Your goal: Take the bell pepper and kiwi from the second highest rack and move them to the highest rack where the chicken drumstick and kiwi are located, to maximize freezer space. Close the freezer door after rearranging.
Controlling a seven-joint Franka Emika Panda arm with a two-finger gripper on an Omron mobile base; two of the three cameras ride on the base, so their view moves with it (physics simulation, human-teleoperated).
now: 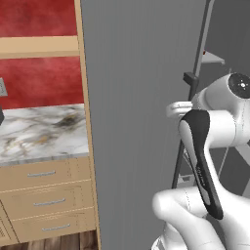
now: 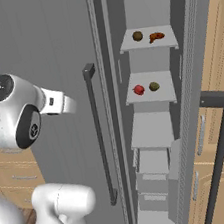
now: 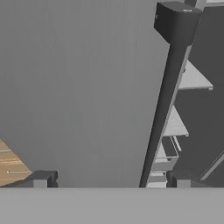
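1. Your gripper (image 3: 109, 179) has its fingers spread and empty, the door handle (image 3: 162, 113) ahead between them.
2. The bell pepper (image 2: 138, 90) sits well beyond, on the second highest rack (image 2: 150, 98).
3. Reaching now risks clipping the freezer door (image 2: 52, 67) edge.

Spread fingers (image 3: 41, 180) face a grey door (image 3: 83, 87), its dark bar handle (image 3: 164, 96) beside pale shelves (image 3: 175, 123).

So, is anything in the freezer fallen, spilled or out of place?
Nothing stands out. The bell pepper and a kiwi sit on the second highest rack; the chicken drumstick and another kiwi on the highest rack. No spill or damage shows.
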